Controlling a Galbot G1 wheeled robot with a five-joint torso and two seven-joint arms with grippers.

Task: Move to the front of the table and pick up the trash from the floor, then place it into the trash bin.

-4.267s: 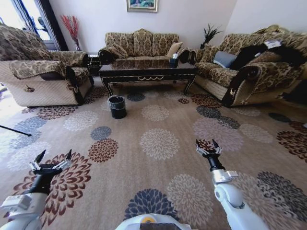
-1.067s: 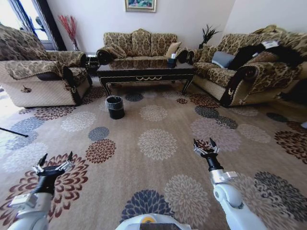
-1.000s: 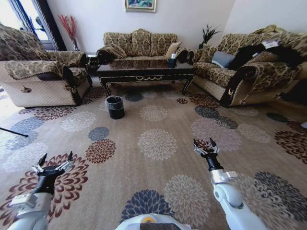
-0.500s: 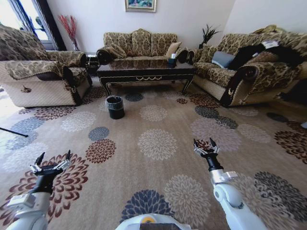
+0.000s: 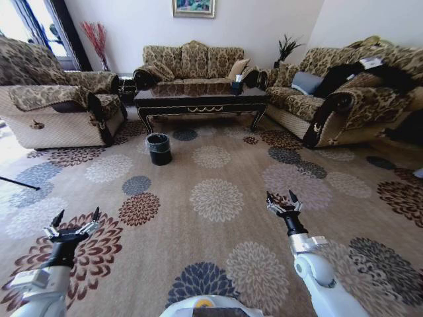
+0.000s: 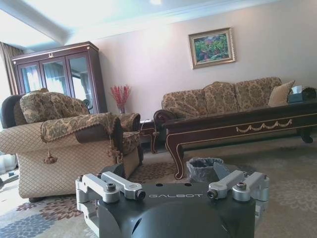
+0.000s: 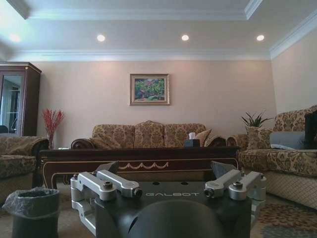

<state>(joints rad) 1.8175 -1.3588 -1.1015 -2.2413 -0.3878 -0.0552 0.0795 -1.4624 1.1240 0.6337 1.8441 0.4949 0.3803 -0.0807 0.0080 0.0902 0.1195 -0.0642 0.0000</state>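
Note:
The table (image 5: 198,99) stands across the room, dark and glossy with gold trim; it also appears in the left wrist view (image 6: 237,130) and the right wrist view (image 7: 138,161). The trash bin (image 5: 158,148), black with a bag over its rim, sits on the floor (image 5: 218,198) just before the table's left legs, and the wrist cameras catch the bin too (image 6: 205,168) (image 7: 30,210). The trash is out of view. My left gripper (image 5: 74,221) and right gripper (image 5: 283,201) hover open and empty over the carpet, far short of the table.
An armchair (image 5: 59,105) stands at the left, a sofa (image 5: 192,61) behind the table, and a longer sofa (image 5: 350,92) with dark clothes on it at the right. A thin dark rod (image 5: 16,180) lies at the left edge. Wide open carpet lies between me and the table.
The whole picture has shifted only slightly, so the camera has barely moved. Both grippers stay open and empty, held out as before.

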